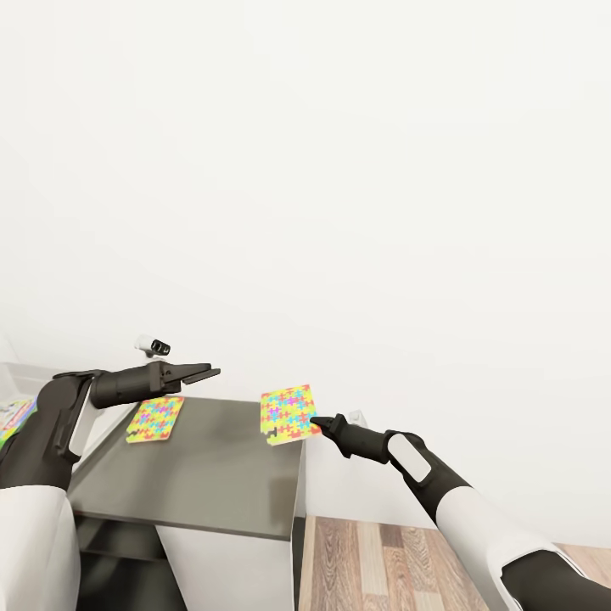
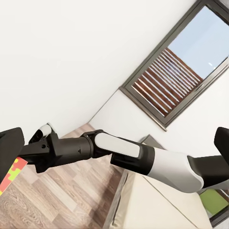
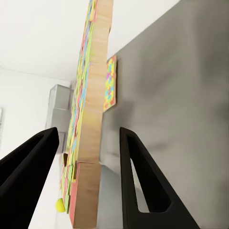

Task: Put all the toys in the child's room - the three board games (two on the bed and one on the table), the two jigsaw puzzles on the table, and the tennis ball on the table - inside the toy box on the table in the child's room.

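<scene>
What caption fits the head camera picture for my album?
Right end effector meets the edge of a tilted jigsaw puzzle while another puzzle lies flat on the grey table.

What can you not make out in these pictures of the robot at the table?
- Head view: colourful thing, cut off by the picture's left edge and the left arm.
- Right wrist view: small yellow thing, half hidden behind the raised puzzle.
- Whether the right gripper truly clamps that puzzle: gaps show beside both fingers.
</scene>
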